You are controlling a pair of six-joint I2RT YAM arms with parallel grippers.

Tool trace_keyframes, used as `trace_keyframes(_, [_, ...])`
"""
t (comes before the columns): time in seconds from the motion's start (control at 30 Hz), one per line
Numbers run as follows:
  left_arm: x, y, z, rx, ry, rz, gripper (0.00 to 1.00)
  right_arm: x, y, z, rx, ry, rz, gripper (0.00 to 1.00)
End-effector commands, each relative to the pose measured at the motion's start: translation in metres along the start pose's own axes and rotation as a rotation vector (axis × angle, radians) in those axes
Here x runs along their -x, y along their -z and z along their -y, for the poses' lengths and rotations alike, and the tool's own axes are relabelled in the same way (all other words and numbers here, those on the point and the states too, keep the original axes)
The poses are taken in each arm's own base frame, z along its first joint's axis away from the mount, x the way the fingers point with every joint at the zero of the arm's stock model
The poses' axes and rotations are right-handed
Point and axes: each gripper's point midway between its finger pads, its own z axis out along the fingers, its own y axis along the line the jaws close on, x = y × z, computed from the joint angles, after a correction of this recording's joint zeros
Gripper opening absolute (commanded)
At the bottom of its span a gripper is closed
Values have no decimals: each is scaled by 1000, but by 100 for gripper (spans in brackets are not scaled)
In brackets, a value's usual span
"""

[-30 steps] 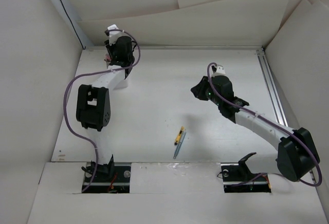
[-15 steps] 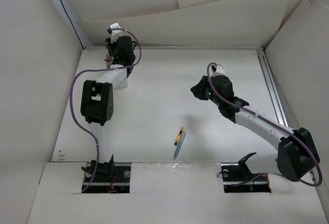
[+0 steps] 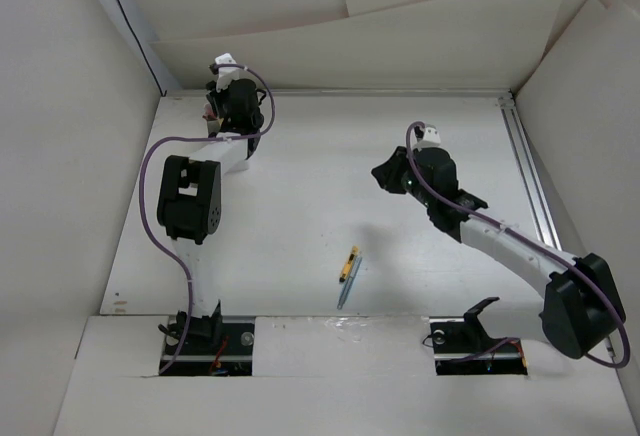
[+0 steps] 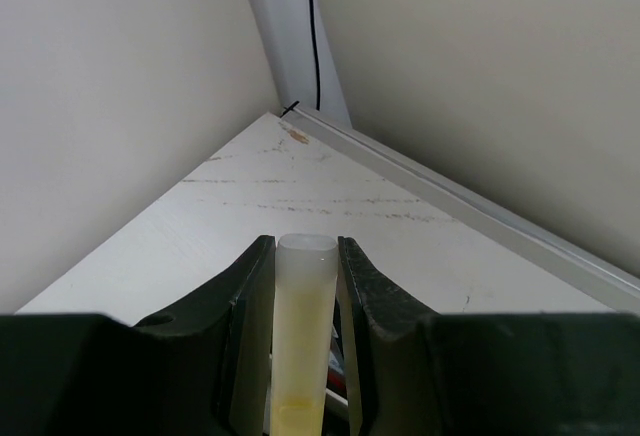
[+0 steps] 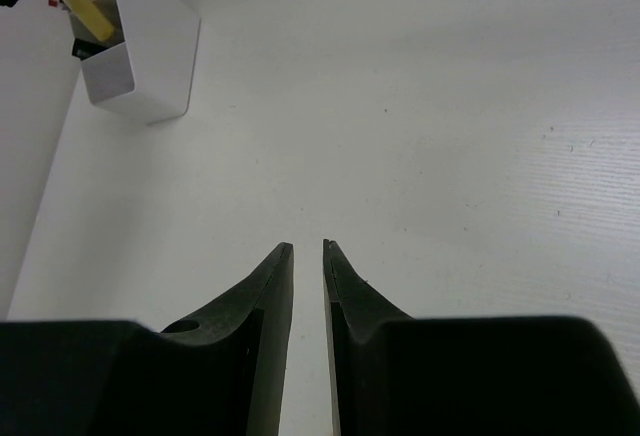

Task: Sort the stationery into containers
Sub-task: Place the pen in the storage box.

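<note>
Highlighter is gripped by the left gripper, its long axis along the fingers, just above the white container in the far-left corner. The right gripper is empty, jaws slightly apart.

held highlighter: pale yellow barrel, clear rounded end; clamped between the left gripper's fingers; slants over the container's open top
container: white rectangular box; upright; red, blue and black ends show inside
loose utility knife: yellow with black part; flat on the table, near its front edge
loose pen: thin, teal-grey; flat, just beside the loose utility knife, almost parallel
</note>
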Motion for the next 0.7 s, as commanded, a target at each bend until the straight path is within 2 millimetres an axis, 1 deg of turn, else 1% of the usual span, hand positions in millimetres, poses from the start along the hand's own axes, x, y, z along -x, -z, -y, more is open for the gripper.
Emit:
trace_keyframes(0.0, [17,-1,-6,26,56,49,10,25,10,-11,43,8,89,24])
trace_keyframes(0.07, [10,0,-7,26,58,36,16,25,10,-11,43,8,89,24])
trace_keyframes(0.1, [18,1,-8,26,69,45,20,25,10,-11,43,8,89,24])
trace_keyframes(0.13, [13,2,-9,26,68,37,26,25,10,-11,43,8,89,24])
trace_keyframes(0.2, [26,6,-13,25,86,51,31,25,10,-11,43,8,89,24])
trace_keyframes(0.23, [26,9,-9,16,86,51,32,25,10,-11,43,8,89,24])
trace_keyframes(0.27, [29,11,-12,16,90,54,32,25,10,-11,43,8,89,24])
trace_keyframes(0.3, [32,13,-14,16,92,56,35,28,12,-13,48,8,96,24])
trace_keyframes(0.33, [32,17,-9,-2,92,56,35,28,12,-13,48,8,97,24])
trace_keyframes(0.4, [42,19,-11,-3,106,67,38,31,15,-14,53,7,104,24])
trace_keyframes(0.43, [39,19,-11,-3,105,57,39,31,15,-14,53,7,104,24])
trace_keyframes(0.5, [51,30,-8,-22,128,67,41,31,15,-14,53,7,104,24])
trace_keyframes(0.53, [56,31,-10,-22,130,68,42,31,15,-14,53,7,104,26])
trace_keyframes(0.6, [71,39,-6,-58,164,74,44,30,15,-15,61,8,99,26])
trace_keyframes(0.63, [94,48,-3,-89,229,92,44,27,12,-14,55,8,90,26])
trace_keyframes(0.67, [98,52,-4,-102,229,73,44,27,12,-14,55,8,90,26])
